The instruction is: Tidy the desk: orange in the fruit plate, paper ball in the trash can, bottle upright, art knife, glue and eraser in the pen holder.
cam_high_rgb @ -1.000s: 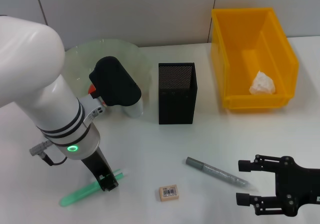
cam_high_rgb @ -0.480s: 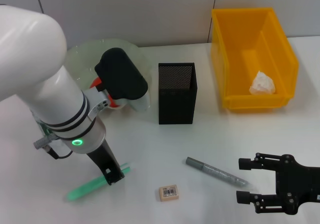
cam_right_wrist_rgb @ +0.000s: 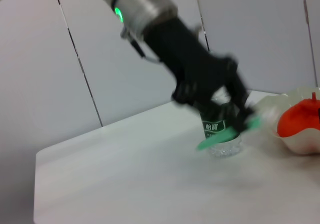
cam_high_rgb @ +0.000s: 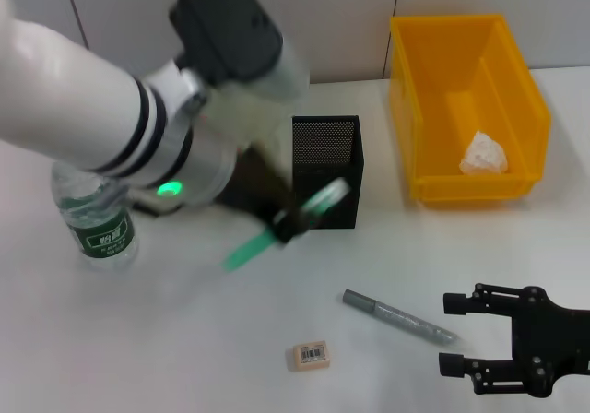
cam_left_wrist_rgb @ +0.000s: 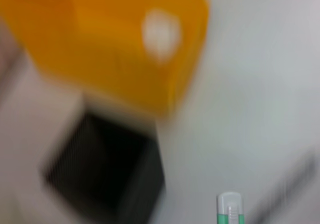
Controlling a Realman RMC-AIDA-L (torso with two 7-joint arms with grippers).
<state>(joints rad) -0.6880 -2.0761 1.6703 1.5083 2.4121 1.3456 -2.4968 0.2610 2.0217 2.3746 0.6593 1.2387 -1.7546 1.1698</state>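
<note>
Nearest, at the lower right of the head view, the right gripper (cam_high_rgb: 454, 334) hovers above the table with its fingers spread and nothing between them, the grey pen (cam_high_rgb: 398, 317) just to its left and the eraser (cam_high_rgb: 310, 356) at bottom centre. Mid-frame, the left gripper (cam_high_rgb: 288, 221) is clamped on the green art knife (cam_high_rgb: 286, 223), held tilted in the air just in front of the pen holder (cam_high_rgb: 326, 171), while the bottle (cam_high_rgb: 96, 220) stands upright at the left. Farther back, the paper ball (cam_high_rgb: 483, 153) lies in the trash can (cam_high_rgb: 466, 105) at upper right.
</note>
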